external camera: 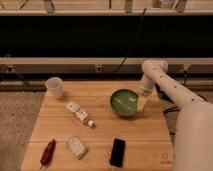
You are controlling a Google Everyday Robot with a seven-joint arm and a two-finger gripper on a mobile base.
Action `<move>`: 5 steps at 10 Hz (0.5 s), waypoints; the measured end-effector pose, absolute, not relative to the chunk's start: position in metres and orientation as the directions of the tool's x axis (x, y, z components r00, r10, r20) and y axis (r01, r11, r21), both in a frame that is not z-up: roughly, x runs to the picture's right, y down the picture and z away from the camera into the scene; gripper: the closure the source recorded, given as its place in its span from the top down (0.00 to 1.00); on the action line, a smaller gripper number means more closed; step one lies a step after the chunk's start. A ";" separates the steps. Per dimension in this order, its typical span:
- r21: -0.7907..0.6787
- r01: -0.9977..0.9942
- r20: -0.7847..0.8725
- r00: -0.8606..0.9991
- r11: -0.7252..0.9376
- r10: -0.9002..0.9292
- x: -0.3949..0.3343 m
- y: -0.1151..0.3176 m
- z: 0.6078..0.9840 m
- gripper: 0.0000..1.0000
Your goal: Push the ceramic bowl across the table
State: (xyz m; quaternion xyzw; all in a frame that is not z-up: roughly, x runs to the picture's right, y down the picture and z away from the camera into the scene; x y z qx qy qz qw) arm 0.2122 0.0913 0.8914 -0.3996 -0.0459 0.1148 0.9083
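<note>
With my arm bent down from the right, I have my jaws point(142, 103) set low at the right side of the bowl point(124, 102), touching or all but touching its rim, and spread wide with nothing held between them. That stance suits a shove rather than a lift: as I judge it, an open tool laid against the wall of the dish lets me drive it leftward over the desk point(145, 147) without any need to clamp glossy ceramic.

The bowl itself sits on the right half of the desk, toward the far edge, upright and apparently empty. To its left runs a stretch of bare wood, then a small white bottle point(79, 113) lying on its side, and beyond that a white cup point(55, 87) standing at the far left corner. A push straight left would, I reckon, meet the bottle before the cup, so the line wants some care.

Nearer the front edge lie three things well apart from the bowl: a dark red item point(48, 151) at the left, a pale packet point(76, 146) beside it, and a black phone-like slab point(118, 151) toward the middle.

My own forearm and white body cover the desk's right edge and the floor past it. Where my jaws meet the rim is hard to make out, for the pale fingers blend with the wood behind. What the red item and the packet really are I cannot say.
</note>
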 end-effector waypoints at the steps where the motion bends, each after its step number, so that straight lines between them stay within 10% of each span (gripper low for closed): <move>1: -0.738 -0.162 -0.004 0.972 0.656 0.236 0.204 0.091 0.892 0.80; 5: -0.740 -0.141 0.003 0.977 0.658 0.213 0.190 0.093 0.892 0.80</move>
